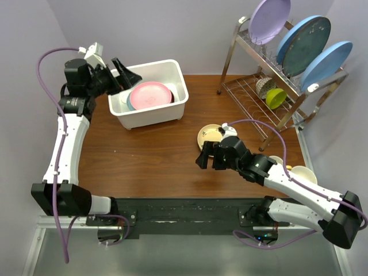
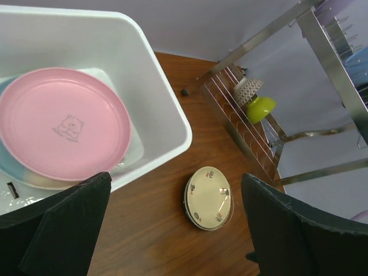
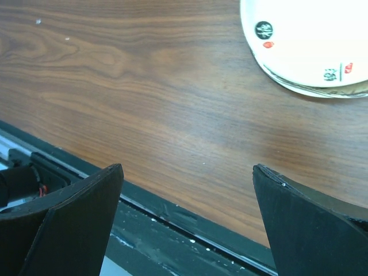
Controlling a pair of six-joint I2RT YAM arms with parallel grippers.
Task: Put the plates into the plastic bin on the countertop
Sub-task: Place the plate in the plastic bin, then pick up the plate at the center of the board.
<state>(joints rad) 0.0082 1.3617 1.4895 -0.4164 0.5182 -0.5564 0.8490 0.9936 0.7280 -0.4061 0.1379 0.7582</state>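
Reading the overhead view as a clock face: at 10 o'clock the left gripper (image 1: 123, 73) is hovering over the left end of the plastic bin (image 1: 155, 117). Its jaws are standing wide apart and gripping nothing; the wrist view shows bin, wood and a cream plate between the two black fingers (image 2: 57, 230). The bin is sitting on the countertop (image 1: 144, 161) at about 11 o'clock, long side running left to right. Inside it the pink plate (image 1: 150, 95) is lying flat, face up, with a faint bear-like drawing at its centre. It is resting on the pale blue plate (image 2: 14, 172), whose edge is showing from 7 to 9 o'clock under the pink rim. Just right of centre the motif plate (image 1: 209, 135) is lying on bare wood, well apart from the bin. It is cream-white with small red and dark marks around the rim, and a second rim is showing under its edge; what lies beneath I cannot tell. The right gripper (image 1: 210, 159) is hanging just beside this plate at its 7 o'clock, over open wood near the table's front edge. Its jaws are fully spread and carrying nothing; in its wrist view the plate is sitting at 1 o'clock, untouched. At 2 o'clock the wire rack (image 1: 248, 102) is standing, holding a yellow-green cup (image 1: 276, 98) and a patterned bowl (image 1: 263, 86) on its lower shelf. A lilac plate (image 1: 269, 20) and two blue plates (image 1: 303, 45) are standing upright on its upper shelf.
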